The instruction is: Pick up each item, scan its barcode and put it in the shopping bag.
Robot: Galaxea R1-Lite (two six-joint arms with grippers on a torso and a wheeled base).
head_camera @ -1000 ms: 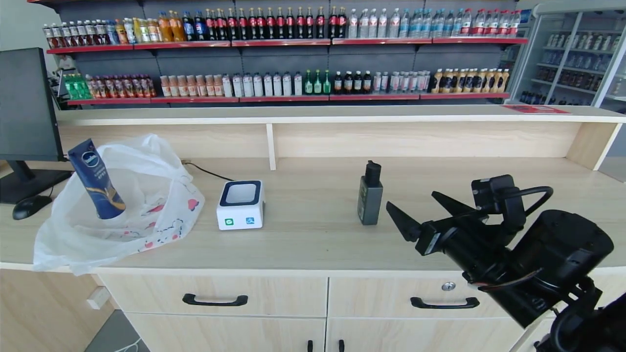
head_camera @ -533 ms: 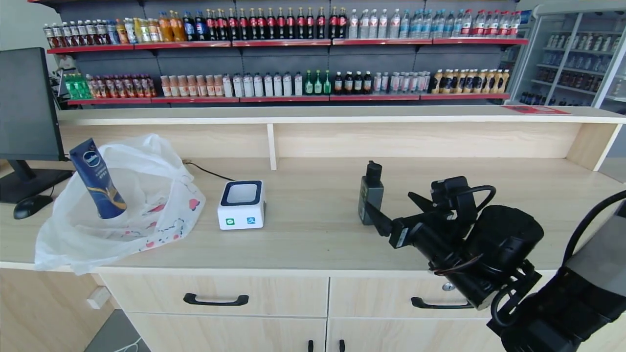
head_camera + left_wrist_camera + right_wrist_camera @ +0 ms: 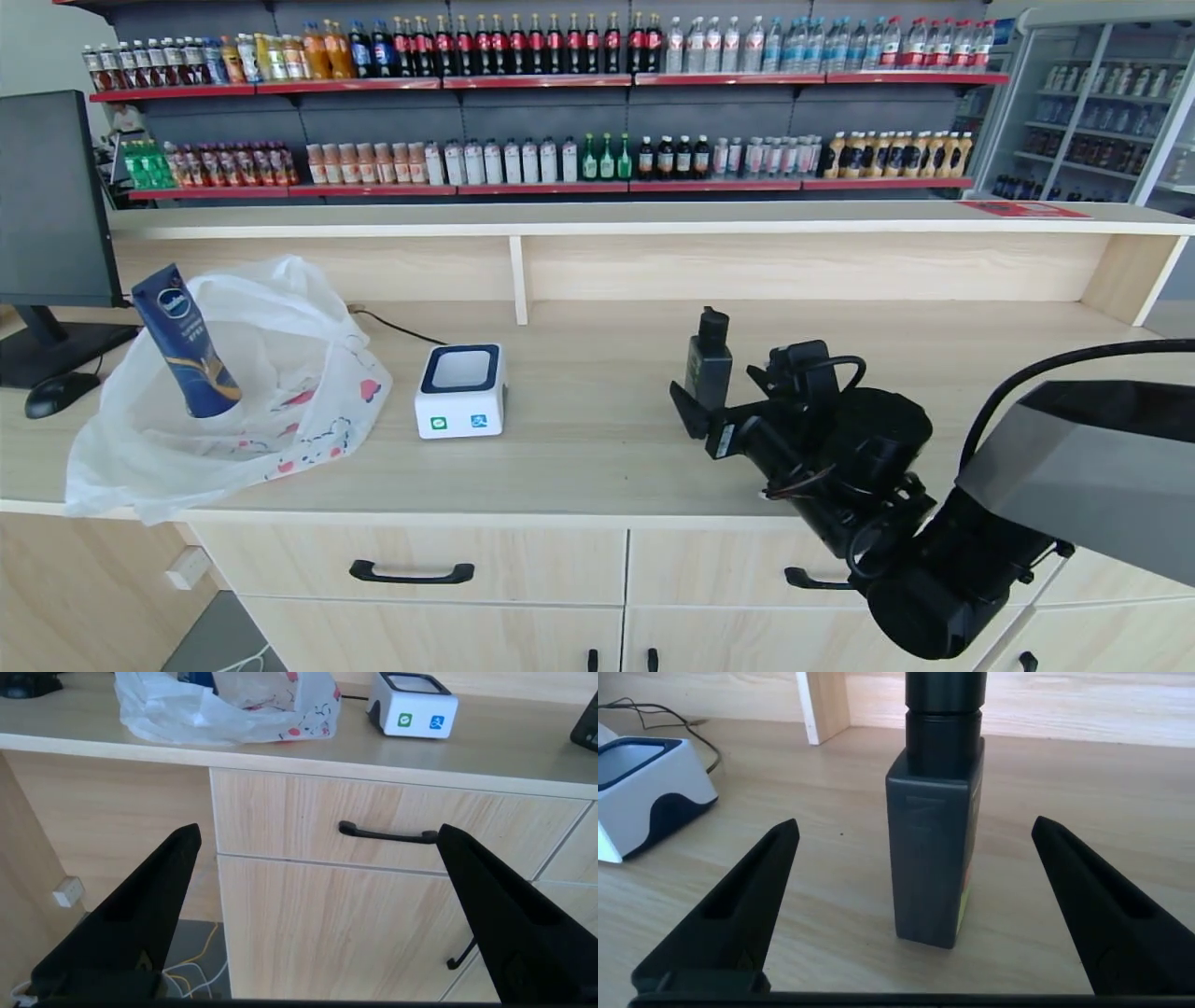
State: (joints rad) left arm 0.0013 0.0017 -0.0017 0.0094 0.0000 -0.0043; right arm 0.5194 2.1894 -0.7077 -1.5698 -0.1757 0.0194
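Landmark: take the white scanner [image 3: 459, 390] on the tabletop [image 3: 597, 467] as your reference for every place below.
Open room: right of the scanner you have a bare stretch of tabletop reaching to the grey bottle [image 3: 707, 373]. Bare wood also runs from in front of the scanner to the tabletop's front edge.
Edges: behind the scanner a raised back ledge [image 3: 653, 219] closes the tabletop off, with an upright divider [image 3: 516, 275] just behind and right of the scanner. A cable [image 3: 392, 329] trails off behind the scanner to its left.
Grey bottle: upright, well apart to the scanner's right, slightly farther back than it.
Shopping bag: the shopping bag [image 3: 233, 401] lies just left of the scanner, mouth open. A blue tube [image 3: 184, 341] stands tilted inside, its top leaning away from the scanner.
Far left: a monitor [image 3: 51, 205] and a mouse [image 3: 56, 394] sit beyond the bag.
Hidden: from the head, the near finger covers the bottle's lower left corner. From the right wrist, the bottle's cap is cut off. You cannot tell whether the fingertips have passed the bottle's sides.
Right hand: the right hand [image 3: 719, 392] is level with the bottle, fingers pointing back toward the ledge. Its fingers are spread wide and the bottle sits centred in the gap, touching neither.
Left hand: the left hand [image 3: 319, 832] is higher than the tabletop, just in front of its front edge, left of the scanner, facing the drawer handle [image 3: 388, 834]. Its fingers are spread wide with nothing between them.
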